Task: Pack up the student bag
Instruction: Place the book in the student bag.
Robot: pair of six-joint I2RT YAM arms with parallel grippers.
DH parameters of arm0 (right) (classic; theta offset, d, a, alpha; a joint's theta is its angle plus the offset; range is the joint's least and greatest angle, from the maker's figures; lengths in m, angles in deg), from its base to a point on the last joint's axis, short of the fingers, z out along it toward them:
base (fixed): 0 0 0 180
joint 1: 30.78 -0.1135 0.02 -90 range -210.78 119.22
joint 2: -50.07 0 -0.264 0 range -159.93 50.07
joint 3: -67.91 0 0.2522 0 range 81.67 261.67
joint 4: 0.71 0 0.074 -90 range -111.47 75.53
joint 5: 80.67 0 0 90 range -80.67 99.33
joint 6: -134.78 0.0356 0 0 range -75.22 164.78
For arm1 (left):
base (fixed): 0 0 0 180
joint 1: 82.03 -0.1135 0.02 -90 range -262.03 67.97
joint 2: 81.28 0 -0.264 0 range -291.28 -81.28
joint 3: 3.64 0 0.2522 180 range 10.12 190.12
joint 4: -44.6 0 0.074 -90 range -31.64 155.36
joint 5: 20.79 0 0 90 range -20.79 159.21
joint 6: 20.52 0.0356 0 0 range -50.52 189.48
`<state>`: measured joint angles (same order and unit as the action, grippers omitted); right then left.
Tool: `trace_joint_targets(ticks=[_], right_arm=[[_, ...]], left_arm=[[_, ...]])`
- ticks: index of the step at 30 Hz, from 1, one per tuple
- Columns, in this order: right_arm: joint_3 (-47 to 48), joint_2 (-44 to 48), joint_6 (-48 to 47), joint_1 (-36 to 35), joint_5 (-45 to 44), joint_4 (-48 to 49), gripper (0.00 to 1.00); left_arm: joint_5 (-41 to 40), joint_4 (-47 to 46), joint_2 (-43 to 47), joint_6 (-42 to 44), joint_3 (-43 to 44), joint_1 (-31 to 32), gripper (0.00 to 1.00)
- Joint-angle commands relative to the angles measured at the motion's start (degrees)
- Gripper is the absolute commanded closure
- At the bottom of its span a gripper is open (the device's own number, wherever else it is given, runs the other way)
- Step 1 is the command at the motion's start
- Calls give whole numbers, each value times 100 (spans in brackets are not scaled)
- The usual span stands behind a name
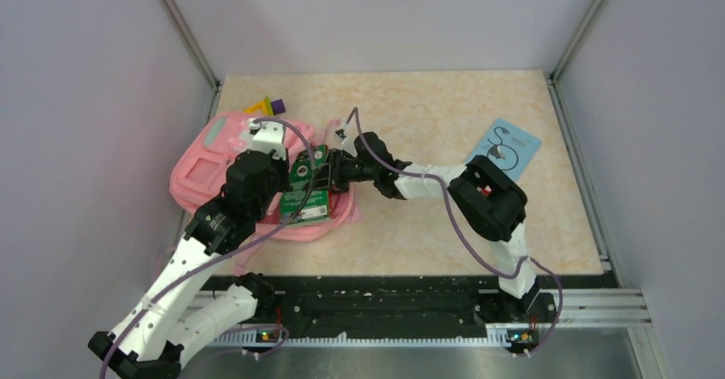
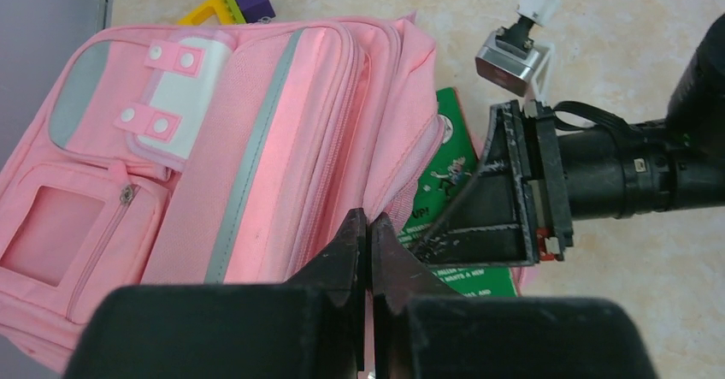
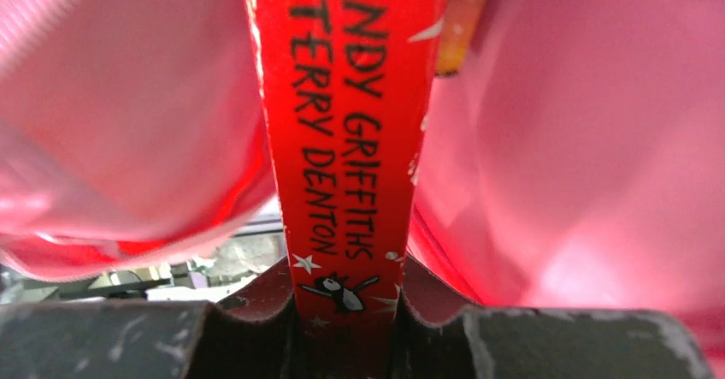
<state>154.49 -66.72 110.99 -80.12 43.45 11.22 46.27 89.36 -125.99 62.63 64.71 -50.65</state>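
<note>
Lying on the left part of the table (image 1: 445, 233), the pink bag (image 1: 201, 169) is seen with its front turned up. Its grey-green stripes, white patch and small front pocket are shown in the left wrist view. Just behind the bag, yellow and purple blocks (image 1: 270, 105) are found. The bag's right side is opened toward the middle of the table. The left gripper (image 2: 369, 222) is placed right at that open edge, and its fingers are pressed tight together. Whether any cloth is pinched between them cannot be told. A book (image 2: 449, 167) with a green cover is stuck partway into the bag's mouth. Part of it is hidden by pink cloth, and part is seen outside, over the table. The book is gripped by the right gripper (image 3: 346, 292), which is closed on it. In the right wrist view the red spine is seen between the two fingers, with pink cloth on both sides. The names Andy Griffiths and Terry Denton are printed on it. Far to the right, a blue card (image 1: 504, 145) is laid flat on the table, well apart from the bag.
</note>
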Motion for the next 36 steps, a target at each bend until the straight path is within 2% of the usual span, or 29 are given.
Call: trace_joint_targets(ticks=[1,7,11,20,29,30,32,35,36], right_arm=[[871,-176,689,-15,59,1499,100],[1786,-970,582,-48,-296,1731,100],[2744,-1611,1,-169,-726,1086,100],[4858,-3101,-650,-411,-1480,393,100],[6004,-3971,-1185,-758,-2411,316,100],[6070,-4018,-1204,-763,-2388,190,95],[5892,-3907,-1238,-768,-2323,66,75],[5120,-3415,-1452,-762,-2352,146,45],[4833,-3208,-1565,-761,-2404,176,38]], left_arm=[[-26,-820,233,68,66,-62,100],[135,-868,231,11,17,-135,100],[166,-868,179,-11,26,-158,100],[512,-920,89,-107,24,-176,100],[733,-1030,-20,-107,-106,-203,100],[741,-1023,-16,-113,-114,-202,100],[718,-1016,-3,-102,-138,-219,100],[670,-1026,32,-97,-145,-214,100],[681,-1026,33,-97,-155,-218,100]])
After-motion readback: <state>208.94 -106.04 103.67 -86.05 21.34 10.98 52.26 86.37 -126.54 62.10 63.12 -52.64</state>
